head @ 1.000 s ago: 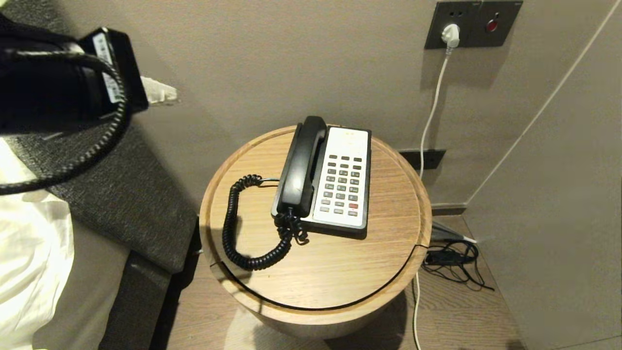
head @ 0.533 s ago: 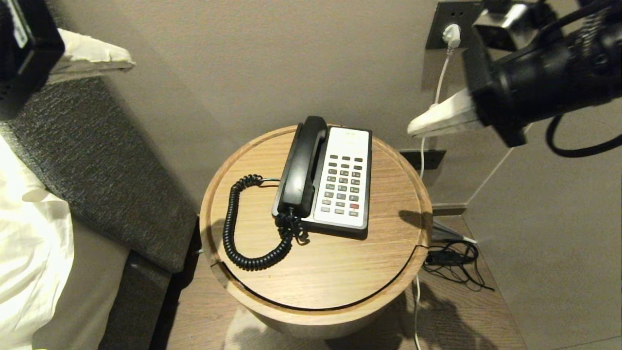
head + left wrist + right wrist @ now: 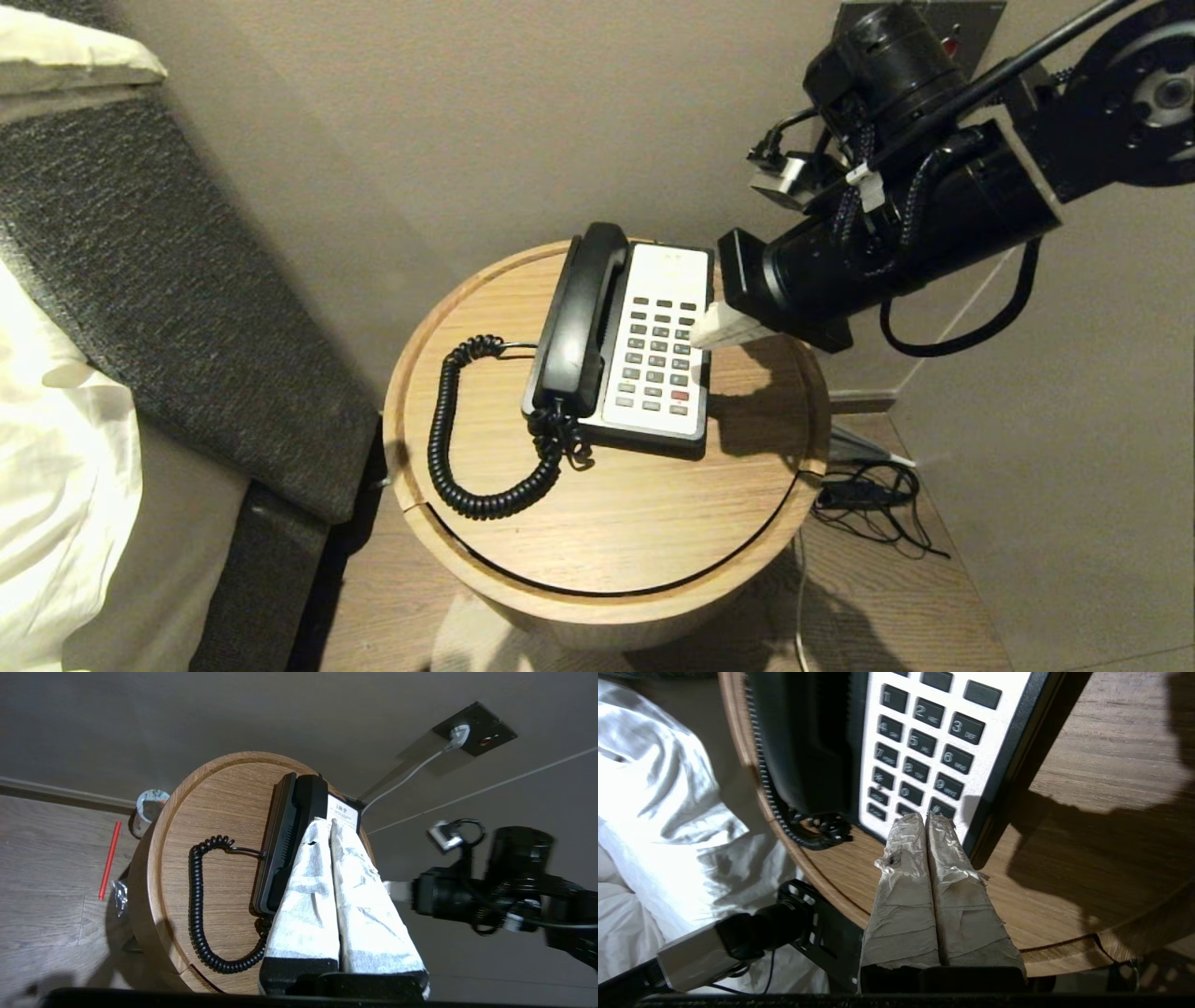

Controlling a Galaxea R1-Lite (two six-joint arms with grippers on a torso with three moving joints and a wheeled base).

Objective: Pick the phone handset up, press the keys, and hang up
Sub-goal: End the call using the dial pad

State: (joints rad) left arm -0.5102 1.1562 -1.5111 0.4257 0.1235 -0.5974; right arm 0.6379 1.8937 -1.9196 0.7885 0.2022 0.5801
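While the handset (image 3: 581,317) lies cradled, the clenched right end effector (image 3: 702,334) hovers over the keys' (image 3: 659,353) right edge. Clenched too, the left end effector (image 3: 331,823) hangs well above.

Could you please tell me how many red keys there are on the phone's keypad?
1. The red key sits in the keys' right-hand column, second row from the front edge. The right gripper hides a few keys there, so another could be hidden.

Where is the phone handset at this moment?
In the head view the phone handset lies in its cradle on the left side of the phone base, beside the keys, on the round wooden table.
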